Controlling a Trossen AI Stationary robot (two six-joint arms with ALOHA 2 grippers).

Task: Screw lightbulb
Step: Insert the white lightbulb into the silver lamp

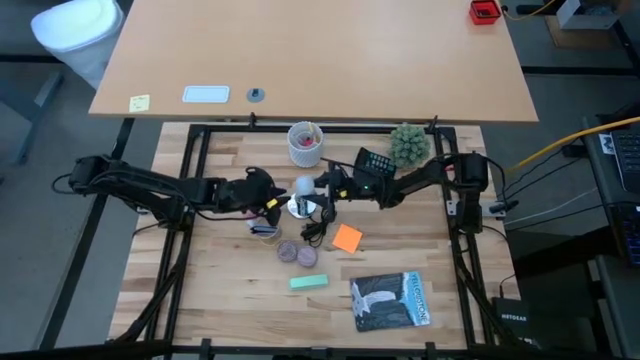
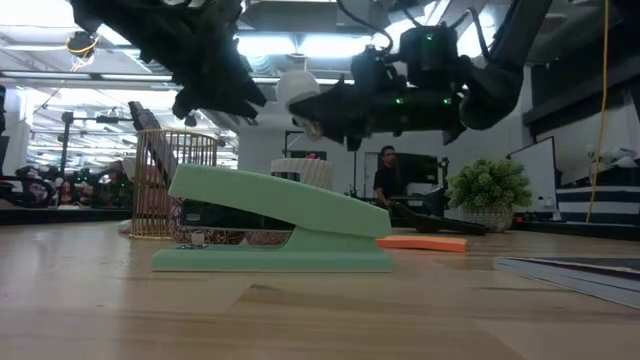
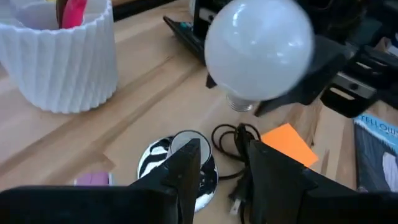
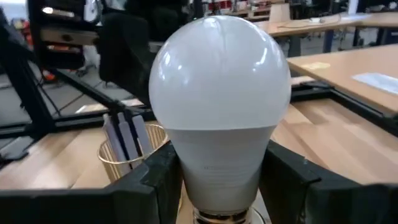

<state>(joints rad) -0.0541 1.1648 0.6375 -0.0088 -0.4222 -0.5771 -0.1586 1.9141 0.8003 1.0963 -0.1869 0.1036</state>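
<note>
The white lightbulb [image 1: 303,186] is in my right gripper [image 1: 320,186], which is shut on it above the table's middle. In the left wrist view the bulb [image 3: 258,50] hangs with its silvery screw base [image 3: 239,102] down, above and beside the round silvery socket disc [image 3: 177,168] that lies flat on the table with its black cord [image 3: 230,137]. My left gripper [image 3: 224,155] is open well above the socket disc. My right gripper pinches the bulb's white neck [image 4: 186,171], just above the screw base, between its two fingers [image 4: 158,174]. The fingers come level from the table's right side. The bulb stands roughly upright, dome up, clear of the socket and the table. My left gripper: its fingers do not touch the socket disc.
A white ribbed cup of pens [image 1: 305,143] stands behind the grippers, with a small plant [image 1: 408,145] and a black device [image 1: 375,160] to its right. An orange note [image 1: 347,238], a green stapler [image 1: 309,282], a book [image 1: 390,300] and a gold wire holder [image 2: 172,180] lie nearer.
</note>
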